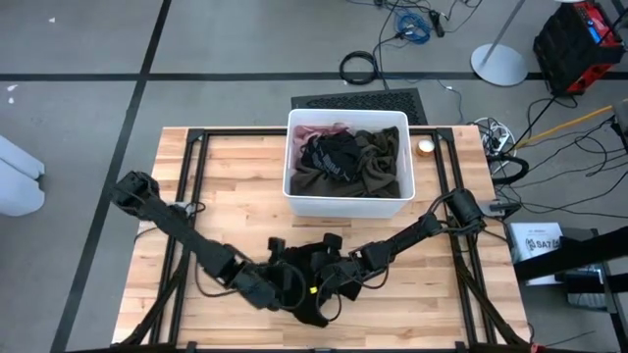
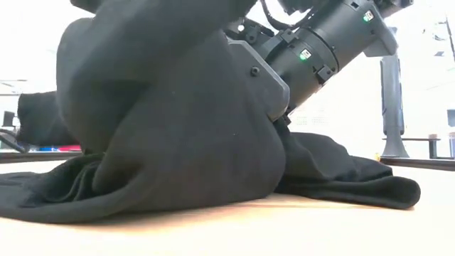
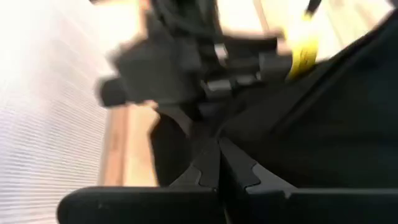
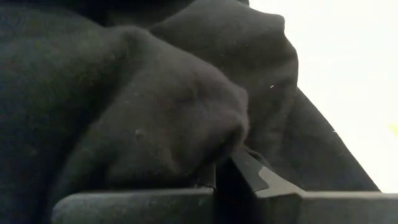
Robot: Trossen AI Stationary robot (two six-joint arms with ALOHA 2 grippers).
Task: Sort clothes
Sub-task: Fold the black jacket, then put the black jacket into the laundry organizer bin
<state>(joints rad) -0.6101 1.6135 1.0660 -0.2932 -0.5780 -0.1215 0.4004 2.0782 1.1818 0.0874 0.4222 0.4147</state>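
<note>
Black garment [image 1: 312,277]: lies bunched on the wooden bench [image 1: 226,186] near its 6 o'clock edge, between the two grippers; in the low view [image 2: 178,128] part of it is lifted into a tall hump while the rest spreads flat over the boards.
Left gripper [image 1: 287,290]: raised over the bench at about 7 o'clock from the bench's centre, at the garment's 9 o'clock side; in its wrist view [image 3: 217,163] the fingers are pressed together with black cloth lying against them. Whether cloth is actually pinched between them cannot be told.
Right gripper [image 1: 332,278]: at the garment's 3 o'clock side, close to the left gripper; its wrist view [image 4: 231,167] shows the fingers closed tight on a fold of the black garment that bulges over them.
Arms: the left arm reaches in from the bench's 9 o'clock edge, the right arm from 3 o'clock, so the two meet over the garment.
White bin [image 1: 294,157]: stands on the bench at 12 o'clock, well apart from the grippers.
Bin contents: an olive-green garment [image 1: 378,162] fills the 3 o'clock half, a second dark garment [image 1: 329,155] sits beside it toward 9 o'clock, and pink fabric [image 1: 312,130] shows at the far corner.
Round object [image 1: 425,148]: small, pale, on the bench just beside the bin's 3 o'clock wall.
</note>
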